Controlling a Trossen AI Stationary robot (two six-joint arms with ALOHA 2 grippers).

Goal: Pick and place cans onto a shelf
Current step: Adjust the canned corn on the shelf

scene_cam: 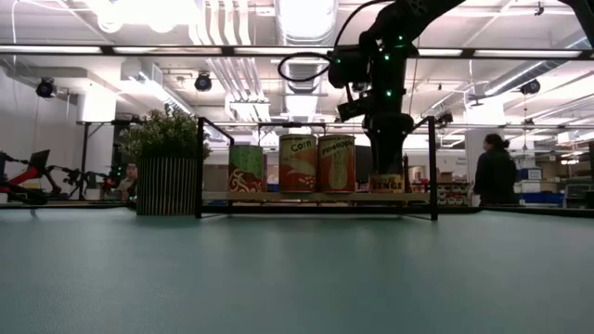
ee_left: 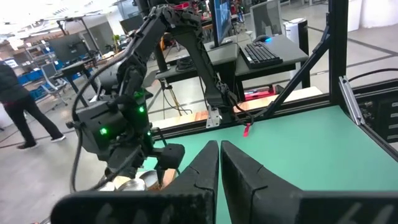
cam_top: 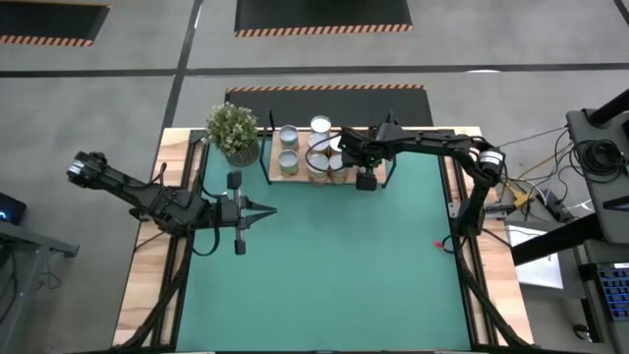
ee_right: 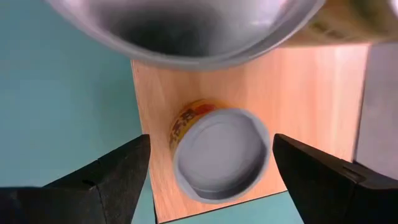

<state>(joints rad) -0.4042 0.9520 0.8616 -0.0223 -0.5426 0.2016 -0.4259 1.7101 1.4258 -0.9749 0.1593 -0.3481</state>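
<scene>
Left gripper (cam_top: pixel 263 210) is parked near the mat's (cam_top: pixel 334 275) left edge, fingers pressed together, nothing held. Farther back, the right gripper (ee_right: pixel 208 165) is poised straight above a short can (ee_right: pixel 217 152), fingers spread wide either side, not touching. The can stands upright, axis vertical, at the shelf's (ee_right: pixel 311 87) right front corner beside taller cans (scene_cam: pixel 299 162).

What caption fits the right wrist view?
Right gripper, jaws open, above a short can standing on the wooden shelf.
</scene>
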